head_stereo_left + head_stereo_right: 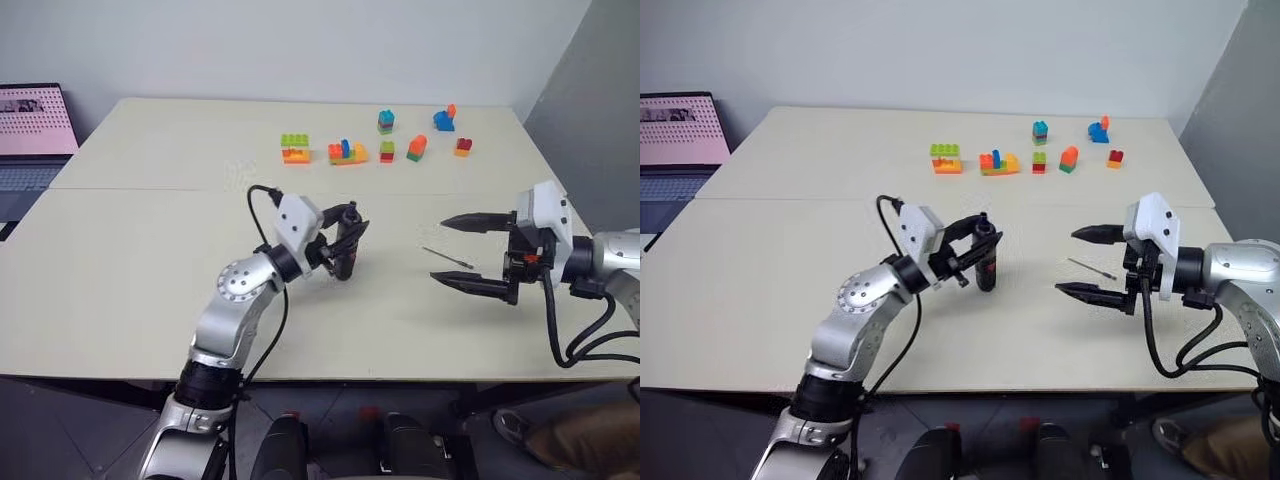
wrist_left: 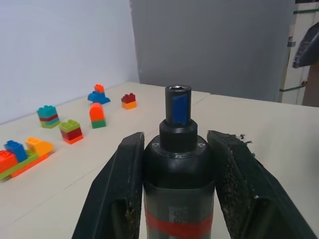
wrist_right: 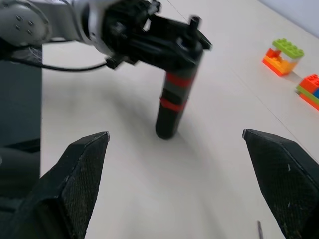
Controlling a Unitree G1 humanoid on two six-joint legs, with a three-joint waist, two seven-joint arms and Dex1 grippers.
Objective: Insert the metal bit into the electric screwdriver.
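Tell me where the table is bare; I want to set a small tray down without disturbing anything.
Bare: the wide near-left stretch of the table beside the left gripper holding the electric screwdriver, and the far-left corner by the laptop. Crowded: the far edge with toy bricks, and around the metal bit by the open right gripper.

Matt black plastic electric screwdriver (image 2: 178, 169); smooth matt table (image 1: 150, 260); glossy toy bricks (image 1: 347, 152).
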